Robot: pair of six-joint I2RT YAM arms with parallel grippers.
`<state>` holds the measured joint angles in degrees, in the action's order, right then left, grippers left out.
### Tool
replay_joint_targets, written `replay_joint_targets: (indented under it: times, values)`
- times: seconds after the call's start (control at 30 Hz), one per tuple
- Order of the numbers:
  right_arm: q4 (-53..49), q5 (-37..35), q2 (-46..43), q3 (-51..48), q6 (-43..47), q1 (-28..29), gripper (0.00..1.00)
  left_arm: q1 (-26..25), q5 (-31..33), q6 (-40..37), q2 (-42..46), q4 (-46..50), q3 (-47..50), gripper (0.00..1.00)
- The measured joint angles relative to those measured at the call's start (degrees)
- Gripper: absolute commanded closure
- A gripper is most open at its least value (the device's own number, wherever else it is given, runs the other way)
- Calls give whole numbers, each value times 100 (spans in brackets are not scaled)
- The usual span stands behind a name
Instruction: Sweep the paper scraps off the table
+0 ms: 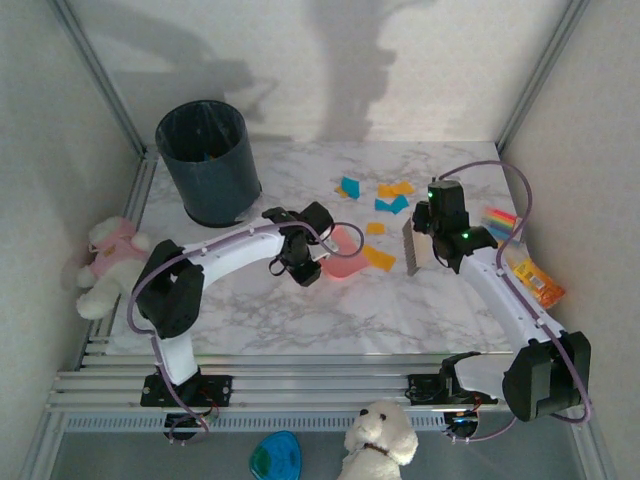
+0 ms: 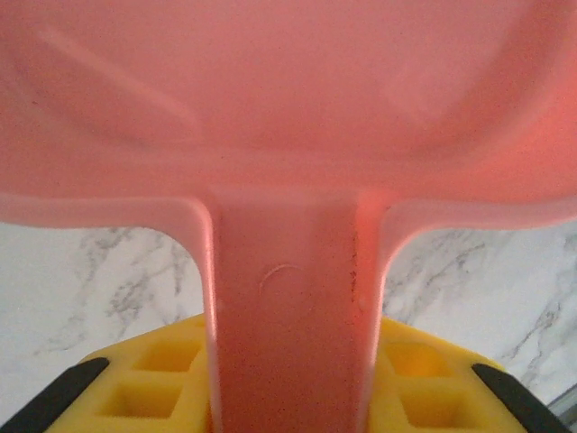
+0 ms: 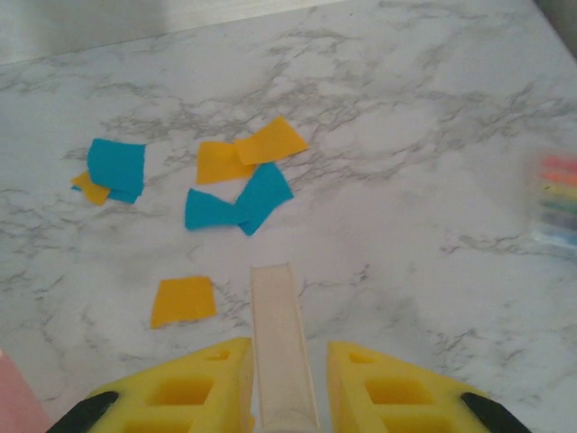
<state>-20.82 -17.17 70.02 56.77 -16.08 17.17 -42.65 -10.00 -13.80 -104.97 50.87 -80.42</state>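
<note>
Though near, scraps [image 3: 239, 194] beyond right tool [image 3: 288, 350]

We count across top view and right wrist view:
- 1 table [image 1: 300, 310], marble top.
- 10 paper scraps [image 1: 383, 205] on it: 4 teal, 6 orange; 1 orange is small, half tucked under teal piece.
- 1 dark bin [image 1: 207, 165]; coloured bits inside, too dim for us to count.
- 1 pink dustpan [image 1: 345, 262].
- 1 brush [image 1: 410, 247].
- 2 plush toys: pink-and-white bear [image 1: 108, 262], white dog [image 1: 380, 440].
- 1 striped packet [image 1: 499, 218].
- 1 orange packet [image 1: 538, 282].
- 1 blue-green object [image 1: 275, 455], near edge.
- 2 robot arms: left arm [image 1: 215, 250], right arm [image 1: 500, 290].
</note>
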Motion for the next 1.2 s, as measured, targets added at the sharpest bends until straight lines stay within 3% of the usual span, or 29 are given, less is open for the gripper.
replay_joint_targets:
  times: [0.63, 1.2]
  values:
    - [260, -678, 780, 131, 649, 625, 100, -195, -214, -37, -402, 229, 68, 100]
    - [487, -417, 940, 94, 807, 1394, 100, -195, -201, -37, -603, 236, 63, 100]
